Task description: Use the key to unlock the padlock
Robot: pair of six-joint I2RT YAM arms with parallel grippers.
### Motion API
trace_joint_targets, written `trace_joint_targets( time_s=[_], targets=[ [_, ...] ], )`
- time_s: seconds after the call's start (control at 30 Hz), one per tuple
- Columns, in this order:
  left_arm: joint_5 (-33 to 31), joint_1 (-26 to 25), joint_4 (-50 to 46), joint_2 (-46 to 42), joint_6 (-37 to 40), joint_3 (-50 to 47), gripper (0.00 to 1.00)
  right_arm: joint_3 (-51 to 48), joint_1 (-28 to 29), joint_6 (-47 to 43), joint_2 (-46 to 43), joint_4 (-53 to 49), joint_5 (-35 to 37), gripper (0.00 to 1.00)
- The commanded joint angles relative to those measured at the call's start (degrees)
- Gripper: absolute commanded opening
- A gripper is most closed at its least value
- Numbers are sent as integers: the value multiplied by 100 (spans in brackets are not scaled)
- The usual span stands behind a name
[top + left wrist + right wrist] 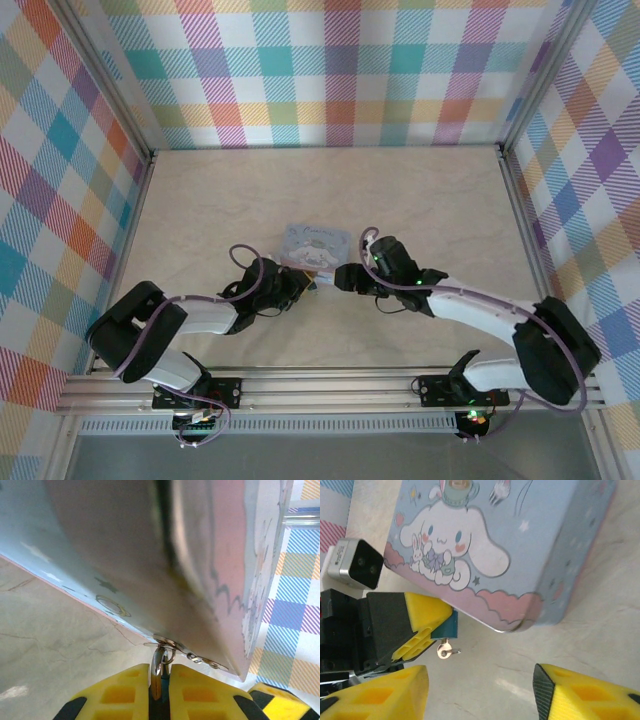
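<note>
A cartoon-dog tin (318,243) sits midway between the table's (420,190) side edges. The right gripper (480,680) gapes wide beside the left gripper (160,672), clamped on the teal padlock (451,625) at the tin's near side, small key (445,652) just below.

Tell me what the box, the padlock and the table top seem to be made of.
Box: probably thin metal, printed glossy, with a bright rolled rim. Padlock: teal matt body, perhaps painted metal or plastic; I cannot tell. Table top: cream, marble-veined, smooth, likely laminate.
</note>
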Motion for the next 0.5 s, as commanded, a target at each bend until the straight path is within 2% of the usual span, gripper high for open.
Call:
trace_joint_targets(
  time_s=[0.0, 0.2, 0.47],
  targets=[
    [-101, -100, -438, -149, 53, 159, 0, -97, -79, -907, -485, -406, 602, 69],
    [-130, -98, -688, -187, 8, 222, 0, -348, -115, -2052, -1330, 28, 1094, 100],
    [-100, -102, -1036, -195, -148, 352, 0, -983, -124, -3742, -2069, 1301, 1023, 100]
  ],
)
